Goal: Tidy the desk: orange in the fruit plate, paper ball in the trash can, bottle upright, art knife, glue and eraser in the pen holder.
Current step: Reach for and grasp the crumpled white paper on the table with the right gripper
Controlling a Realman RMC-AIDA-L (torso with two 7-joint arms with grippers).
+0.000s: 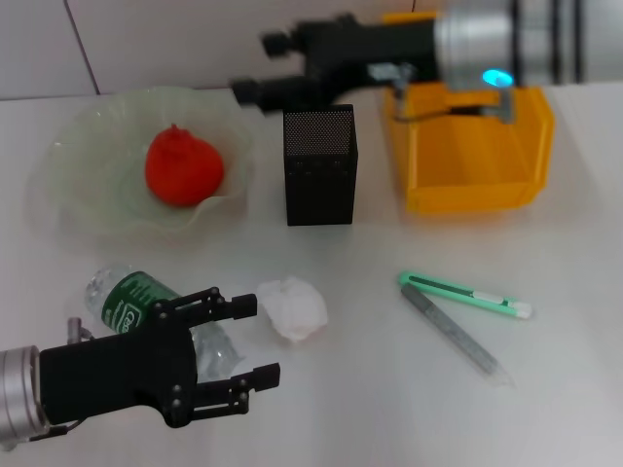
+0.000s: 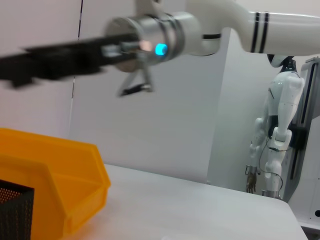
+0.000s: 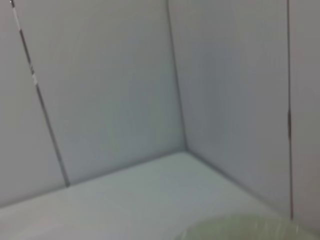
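Note:
The orange (image 1: 183, 167) lies in the fruit plate (image 1: 78, 136) at the back left. On its side at the front left is the bottle (image 1: 136, 297); my left gripper (image 1: 248, 341) is open above its clear end. The paper ball (image 1: 292, 307) sits just beyond the left fingertips. The green art knife (image 1: 465, 295) and a grey glue stick (image 1: 456, 334) lie side by side at the right. My right gripper (image 1: 261, 68) is open and empty, reaching left behind the black pen holder (image 1: 319, 165), its wrist over the yellow trash can (image 1: 472, 151). The eraser is out of view.
The left wrist view shows my right arm (image 2: 160, 37) crossing above the trash can (image 2: 55, 175), with a corner of the pen holder (image 2: 15, 210) at the edge. A white humanoid robot (image 2: 277, 130) stands beyond the table. The right wrist view shows walls and the plate's rim (image 3: 250, 227).

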